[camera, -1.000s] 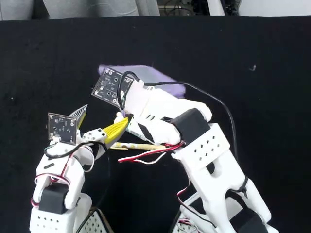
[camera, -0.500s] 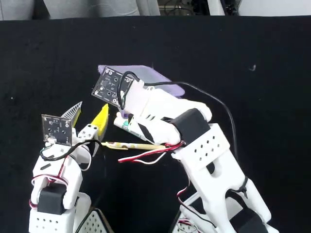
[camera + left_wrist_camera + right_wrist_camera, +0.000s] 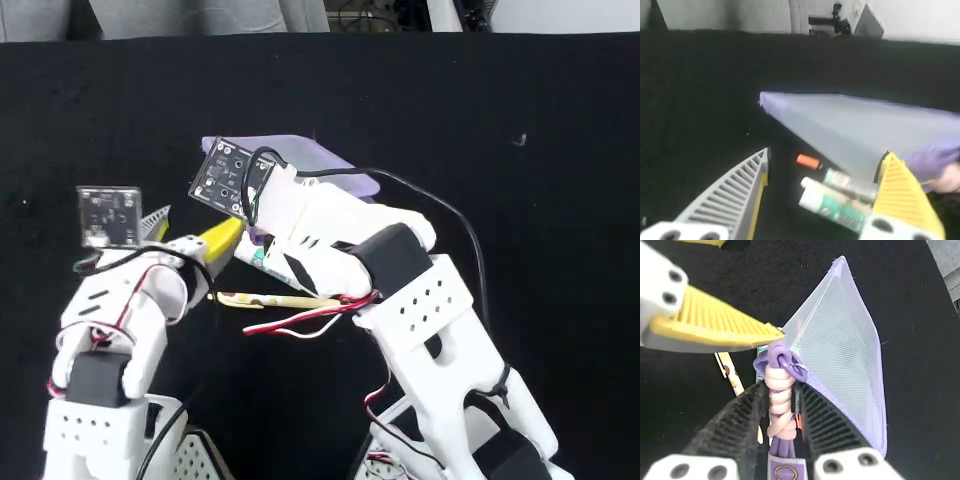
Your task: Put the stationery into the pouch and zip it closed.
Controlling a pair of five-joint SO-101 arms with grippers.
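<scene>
A lilac mesh pouch [image 3: 300,155] is held up over the black table, its open mouth toward the arms. My right gripper [image 3: 780,386] is shut on the pouch's pink and purple zip cord [image 3: 779,371]. At the mouth sit a green and white tube [image 3: 836,199] and a small orange item [image 3: 807,161]. My left gripper [image 3: 827,155] stands open just in front of them, its grey finger [image 3: 732,197] on one side and its yellow finger [image 3: 900,192] on the other. A cream pencil [image 3: 272,299] lies on the table under the arms.
The black table [image 3: 520,130] stretches wide behind and to the right of the pouch. The right arm's white body [image 3: 420,300] and its red and white wires [image 3: 300,322] hang over the pencil. The two arms stand close together at the pouch mouth.
The left arm has shifted and turned a little, and its yellow finger now points at the pouch mouth. The right arm and the pouch have kept still.
</scene>
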